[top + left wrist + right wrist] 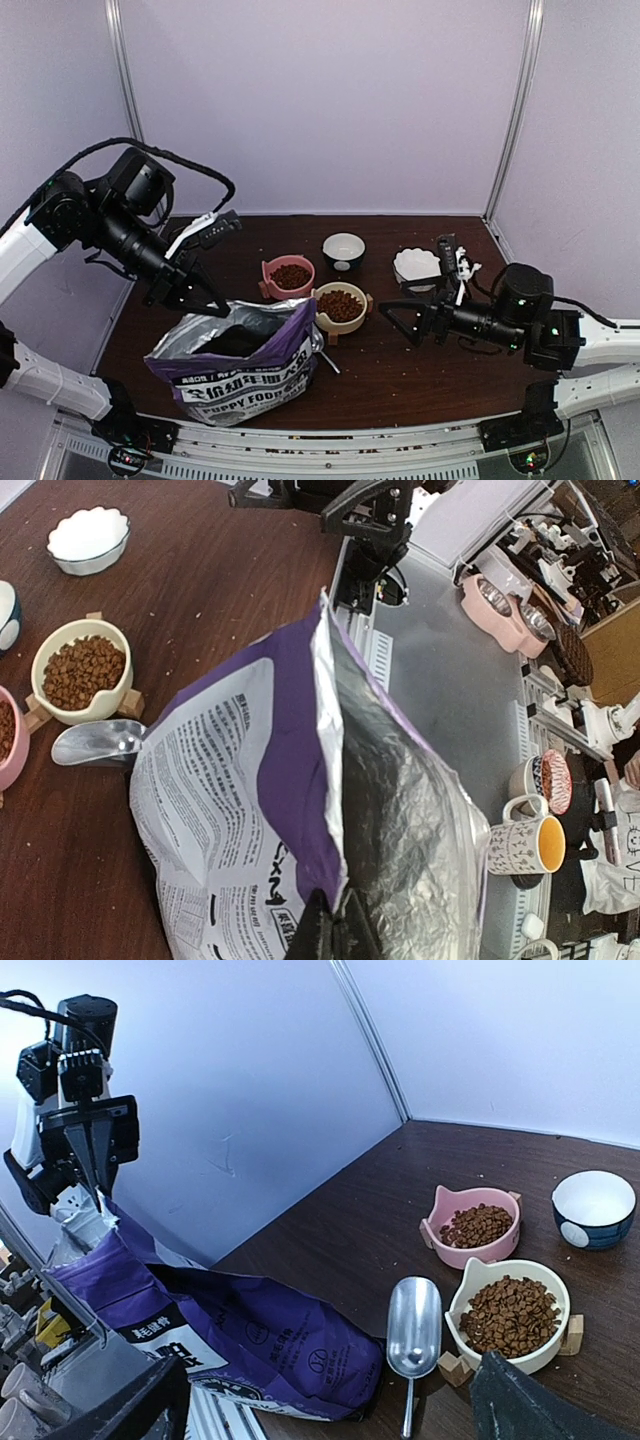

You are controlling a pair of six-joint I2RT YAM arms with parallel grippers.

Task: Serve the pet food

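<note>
- At the puppy-food bag's (pixel 245 365) top lip, the left gripper (pixel 212 306) is pressed together, pinching the foil edge.
- Right of the bag, the right gripper (pixel 397 322) hangs spread, holding nothing.
- Beside the bag's mouth lies the metal scoop (pixel 413 1325).
- Just beyond it, kibble (pixel 340 305) sits in the cream bowl (pixel 340 327) and the pink bowl (pixel 272 287).
- The kibble is probably light, loose and quick to spill, so it is best scooped, with the grip on the scoop's thin handle.

Two black-and-white arms
The left arm (pixel 95 220) and right arm (pixel 530 320) have white tube links and bulky black joint housings; a black cable (pixel 170 158) loops over the left one, small green lights (pixel 520 297) glow on the right, and each ends in matte black fingers (pixel 545 1405)
</note>
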